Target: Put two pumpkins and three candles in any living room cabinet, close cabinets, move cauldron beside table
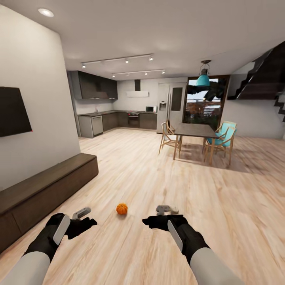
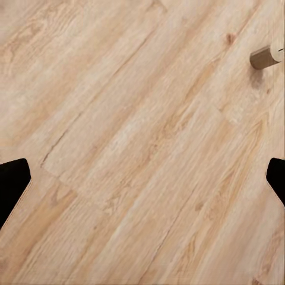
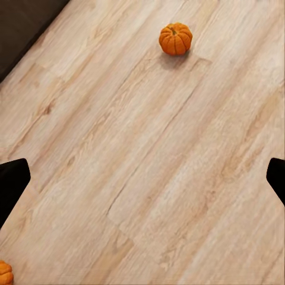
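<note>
- The cabinet (image 1: 47, 186) runs along the wall at your far left, drawer fronts shut.
- Your left gripper (image 1: 81, 221) hangs over bare floor (image 1: 158, 178), fingers spread.
- A pumpkin (image 1: 122, 208) sits on the planks between both grippers.
- Your right gripper (image 1: 160, 219) is spread too; a second pumpkin (image 3: 5, 273) lies beneath it.

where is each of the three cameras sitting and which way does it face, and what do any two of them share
Head view: on the robot's head, looking forward and down over the wood floor toward the kitchen; both forearms, left gripper and right gripper show.
Left wrist view: near the left gripper, facing down at floor planks; black fingertips at the edges.
Right wrist view: near the right gripper, facing down at the floor, a pumpkin and the dark cabinet; black fingertips at the edges.
Shared: head and right wrist views both show a pumpkin and the cabinet.
</note>
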`<state>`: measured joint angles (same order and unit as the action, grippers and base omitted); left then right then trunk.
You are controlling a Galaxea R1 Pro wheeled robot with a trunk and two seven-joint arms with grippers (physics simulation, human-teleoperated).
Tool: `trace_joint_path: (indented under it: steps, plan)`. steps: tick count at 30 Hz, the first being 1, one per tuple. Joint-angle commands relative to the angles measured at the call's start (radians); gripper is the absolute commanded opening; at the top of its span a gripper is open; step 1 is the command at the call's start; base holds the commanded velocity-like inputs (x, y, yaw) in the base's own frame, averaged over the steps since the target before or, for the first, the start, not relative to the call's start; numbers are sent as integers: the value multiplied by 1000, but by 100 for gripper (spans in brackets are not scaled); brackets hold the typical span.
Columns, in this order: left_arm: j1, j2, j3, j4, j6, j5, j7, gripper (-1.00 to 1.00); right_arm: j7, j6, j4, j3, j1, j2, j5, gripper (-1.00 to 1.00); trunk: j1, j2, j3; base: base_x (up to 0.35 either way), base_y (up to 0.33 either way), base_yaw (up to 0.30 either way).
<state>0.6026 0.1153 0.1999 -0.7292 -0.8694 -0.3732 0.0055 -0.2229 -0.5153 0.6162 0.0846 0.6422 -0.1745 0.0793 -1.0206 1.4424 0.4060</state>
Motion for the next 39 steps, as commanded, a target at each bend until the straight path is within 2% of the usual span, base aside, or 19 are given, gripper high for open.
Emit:
trace_joint_path:
  steps: [1, 27, 39]
  plan:
    - [0, 0, 2, -1, -5, -3, 1, 100, 3, -6, 1, 1, 1, 0, 8, 100, -1, 1, 1, 341, 0, 273]
    - [0, -6, 1, -1, -5, -1, 1, 100, 10, -11, 2, 3, 1, 0, -4, 100, -1, 1, 10, 331, -23, 273]
    - [0, -6, 1, -1, -5, -1, 1, 100, 9, -9, 3, 3, 1, 0, -4, 100, -1, 1, 16, 214, -104, 272]
